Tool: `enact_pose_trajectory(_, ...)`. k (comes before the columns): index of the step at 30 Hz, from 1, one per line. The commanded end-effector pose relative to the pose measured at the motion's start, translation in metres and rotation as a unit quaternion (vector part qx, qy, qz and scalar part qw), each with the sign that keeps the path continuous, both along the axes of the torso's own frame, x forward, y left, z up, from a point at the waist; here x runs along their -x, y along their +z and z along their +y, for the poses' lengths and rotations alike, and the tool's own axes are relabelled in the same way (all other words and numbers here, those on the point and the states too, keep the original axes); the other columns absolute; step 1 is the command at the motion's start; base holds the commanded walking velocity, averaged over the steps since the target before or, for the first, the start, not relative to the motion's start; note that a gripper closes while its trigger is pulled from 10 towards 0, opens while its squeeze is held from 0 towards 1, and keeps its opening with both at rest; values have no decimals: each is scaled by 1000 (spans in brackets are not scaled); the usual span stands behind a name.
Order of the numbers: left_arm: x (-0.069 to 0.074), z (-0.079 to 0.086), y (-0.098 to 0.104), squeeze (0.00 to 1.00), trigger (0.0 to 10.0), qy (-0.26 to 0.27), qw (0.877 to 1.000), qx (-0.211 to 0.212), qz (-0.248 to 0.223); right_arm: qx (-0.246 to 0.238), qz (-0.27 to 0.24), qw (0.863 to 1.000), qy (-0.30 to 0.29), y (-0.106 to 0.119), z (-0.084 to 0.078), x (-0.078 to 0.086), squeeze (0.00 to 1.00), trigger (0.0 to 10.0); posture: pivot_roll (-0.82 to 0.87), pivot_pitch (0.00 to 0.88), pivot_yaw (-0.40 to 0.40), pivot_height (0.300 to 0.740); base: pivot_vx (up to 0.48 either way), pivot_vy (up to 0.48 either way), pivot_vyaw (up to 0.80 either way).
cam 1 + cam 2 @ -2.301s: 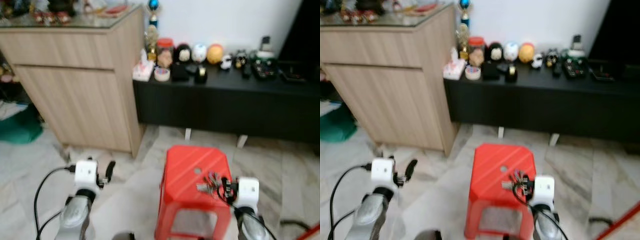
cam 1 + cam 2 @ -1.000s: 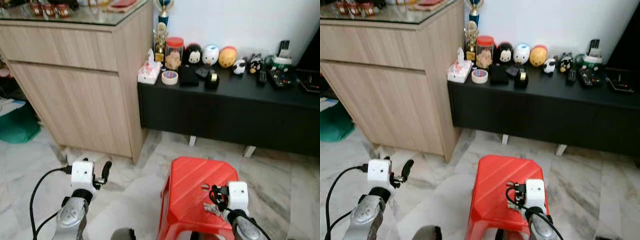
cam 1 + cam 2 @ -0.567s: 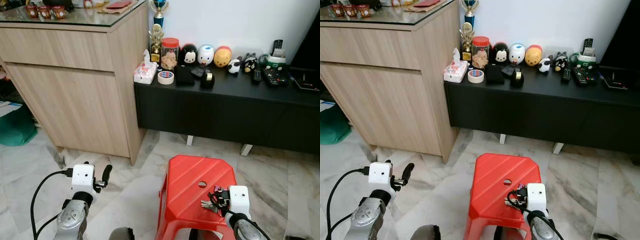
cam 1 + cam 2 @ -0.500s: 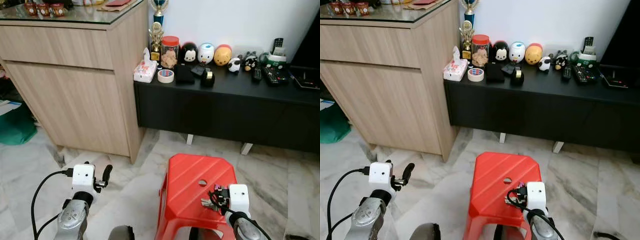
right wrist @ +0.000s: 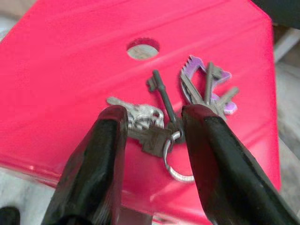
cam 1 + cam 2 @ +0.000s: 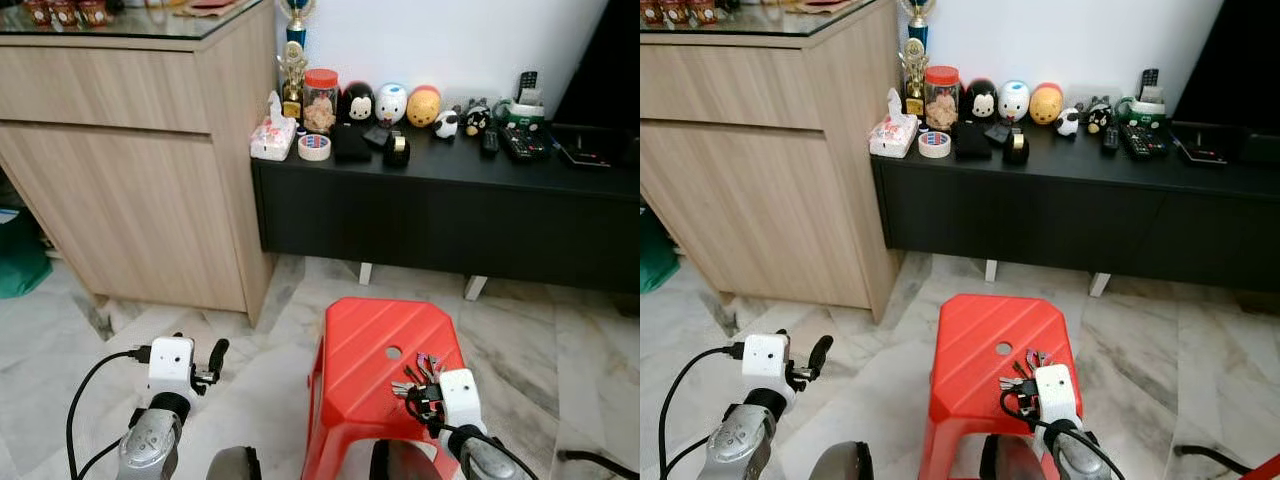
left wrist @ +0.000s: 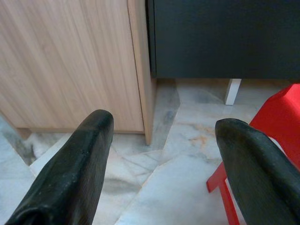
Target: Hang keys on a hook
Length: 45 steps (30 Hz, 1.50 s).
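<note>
A bunch of keys point(image 5: 187, 103) on a metal ring, one with a purple head, lies on top of a red plastic stool point(image 6: 360, 340), just right of the stool's centre hole. My right gripper point(image 5: 154, 117) is low over the stool, open, with one black finger on each side of the ring and the keys resting on the seat between them. In the left eye view the keys point(image 6: 415, 375) fan out just ahead of that gripper point(image 6: 425, 395). My left gripper point(image 6: 210, 362) hangs open over the marble floor to the stool's left, holding nothing.
A tall wooden cabinet point(image 6: 150, 150) stands at the left. A low black console point(image 6: 450, 210) runs along the white wall behind the stool, carrying figurines, a tape roll and remotes. Marble floor surrounds the stool. A dark cable point(image 6: 600, 460) lies at the lower right.
The whole view has shifted as the camera moved. My right gripper has come down to the keys on the stool, and they now fan out a little further ahead of it. The left arm has dropped a little.
</note>
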State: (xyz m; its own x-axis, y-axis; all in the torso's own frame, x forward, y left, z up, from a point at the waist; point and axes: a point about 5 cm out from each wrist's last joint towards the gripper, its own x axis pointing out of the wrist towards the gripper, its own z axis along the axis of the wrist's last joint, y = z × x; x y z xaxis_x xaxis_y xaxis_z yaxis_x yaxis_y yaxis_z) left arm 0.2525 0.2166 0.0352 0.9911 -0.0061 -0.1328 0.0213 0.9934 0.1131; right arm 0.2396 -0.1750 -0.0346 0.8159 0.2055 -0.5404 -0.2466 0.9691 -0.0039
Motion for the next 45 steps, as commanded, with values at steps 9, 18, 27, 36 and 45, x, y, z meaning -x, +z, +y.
enact_pose_trajectory(9, 1, 3, 7, 0, 10000, 0, 1000, -5, -11, 41, 25, 996, 75, 5, 0, -15, 1000, 10000, 69, 0, -59, 590, 0, 0, 0)
enact_pose_trajectory(18, 6, 4, 9, 0, 10000, -3, 1000, -9, -11, 78, 46, 991, 102, 11, 2, -30, 1000, 10000, 90, 0, -53, 590, 0, 0, 0)
enact_pose_trajectory(27, 13, 9, 12, 0, 10000, -2, 1000, -16, -9, 85, 62, 982, 155, 15, 11, -38, 1000, 10000, 127, 0, -51, 590, 0, 0, 0)
enact_pose_trajectory(36, 17, 12, 14, 0, 10000, -1, 1000, -20, -7, 87, 62, 987, 116, 18, 9, -43, 0, 10000, 142, 0, -55, 590, 0, 0, 0)
enact_pose_trajectory(45, 18, 10, 15, 0, 10000, -5, 1000, -20, -2, 121, 115, 970, 174, 5, 11, -29, 0, 10000, 145, 0, -46, 590, 0, 0, 0)
